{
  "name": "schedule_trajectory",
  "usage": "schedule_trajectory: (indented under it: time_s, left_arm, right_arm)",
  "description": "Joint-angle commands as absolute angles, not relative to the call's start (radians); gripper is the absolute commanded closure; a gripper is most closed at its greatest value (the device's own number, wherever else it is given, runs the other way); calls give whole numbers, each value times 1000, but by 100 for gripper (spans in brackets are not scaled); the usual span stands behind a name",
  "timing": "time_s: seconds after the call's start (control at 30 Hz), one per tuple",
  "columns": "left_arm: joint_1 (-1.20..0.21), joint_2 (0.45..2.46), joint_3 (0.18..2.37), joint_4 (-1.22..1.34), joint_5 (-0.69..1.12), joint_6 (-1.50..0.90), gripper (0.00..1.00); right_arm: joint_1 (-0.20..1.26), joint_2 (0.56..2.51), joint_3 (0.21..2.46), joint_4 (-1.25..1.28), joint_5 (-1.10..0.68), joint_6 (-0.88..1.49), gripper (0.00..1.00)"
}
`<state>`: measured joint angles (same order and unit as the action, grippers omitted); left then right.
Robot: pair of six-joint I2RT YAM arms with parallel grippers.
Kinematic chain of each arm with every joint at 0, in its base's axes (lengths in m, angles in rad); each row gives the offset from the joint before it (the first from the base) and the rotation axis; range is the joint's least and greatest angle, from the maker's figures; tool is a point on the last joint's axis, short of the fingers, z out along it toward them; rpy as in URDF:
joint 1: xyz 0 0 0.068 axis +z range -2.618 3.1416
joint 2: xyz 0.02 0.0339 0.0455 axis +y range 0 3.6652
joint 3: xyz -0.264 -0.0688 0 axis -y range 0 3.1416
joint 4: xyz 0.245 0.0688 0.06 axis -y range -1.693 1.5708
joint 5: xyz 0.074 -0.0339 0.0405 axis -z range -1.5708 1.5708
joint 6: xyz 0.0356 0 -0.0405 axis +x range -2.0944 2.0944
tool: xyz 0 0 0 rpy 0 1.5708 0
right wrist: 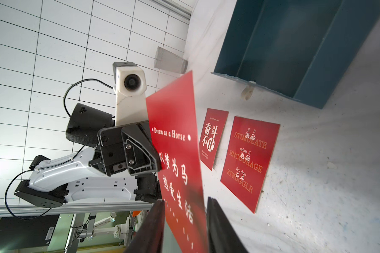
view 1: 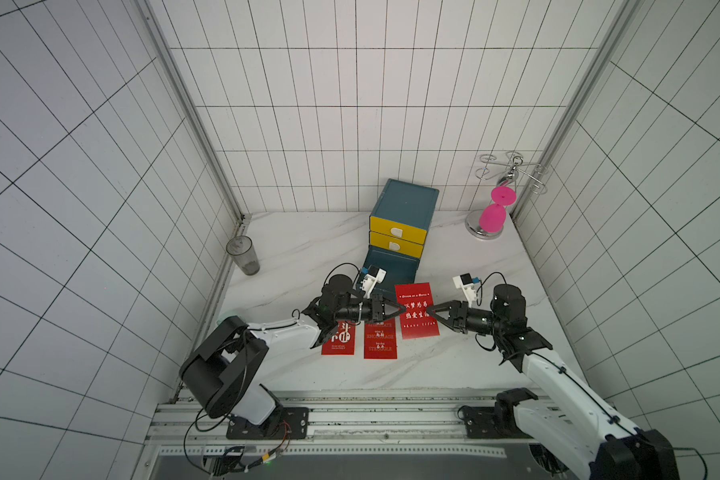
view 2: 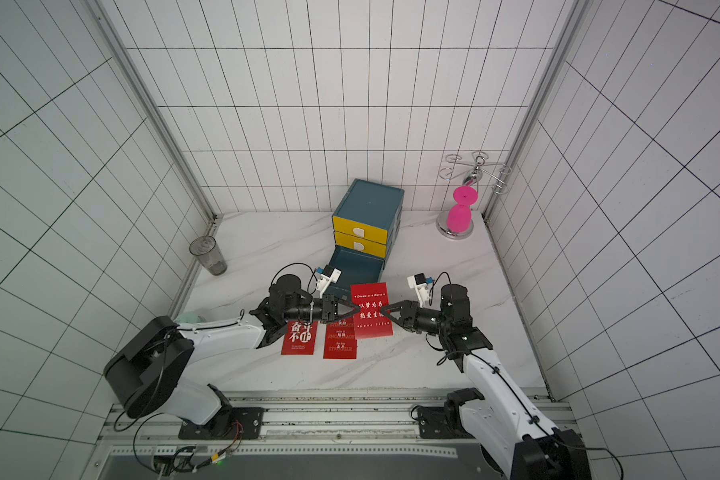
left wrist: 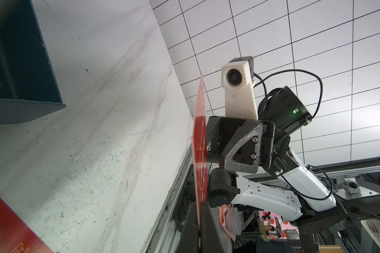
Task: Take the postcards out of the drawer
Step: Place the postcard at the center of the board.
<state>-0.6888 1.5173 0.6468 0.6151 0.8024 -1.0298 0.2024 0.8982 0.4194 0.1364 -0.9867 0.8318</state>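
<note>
Three red postcards are out of the drawer (view 1: 393,266), a teal tray pulled out of the cabinet's bottom, with bare walls and floor showing (right wrist: 294,43). Two postcards lie flat on the marble, one (view 1: 339,344) (right wrist: 213,138) beside the other (view 1: 380,343) (right wrist: 249,162). The third postcard (view 1: 417,309) (view 2: 371,309) (right wrist: 173,153) is held in the air. My left gripper (view 1: 404,309) (left wrist: 199,210) is shut on its left edge. My right gripper (view 1: 428,311) (right wrist: 184,208) straddles the opposite edge, jaws apart, with a gap showing beside the card.
The teal cabinet (view 1: 404,203) with two shut yellow drawers stands behind the open drawer. A grey tumbler (view 1: 243,255) stands near the left wall. A pink glass (view 1: 493,216) hangs upside down on a chrome stand at the back right.
</note>
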Motion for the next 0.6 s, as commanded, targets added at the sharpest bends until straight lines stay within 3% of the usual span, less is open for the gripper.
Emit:
schedule_trajectory:
  time_s: [0.0, 0.33, 0.57]
  left_arm:
    - [-696, 1535, 668, 674, 825, -1046, 100]
    - [-699, 1587, 696, 687, 850, -1062, 97]
    - [-698, 1564, 677, 659, 806, -1055, 88]
  right_arm:
    - [194, 890, 388, 187, -1007, 845, 71]
    - [193, 888, 364, 193, -992, 853, 99]
    - [194, 884, 362, 165, -990, 839, 100]
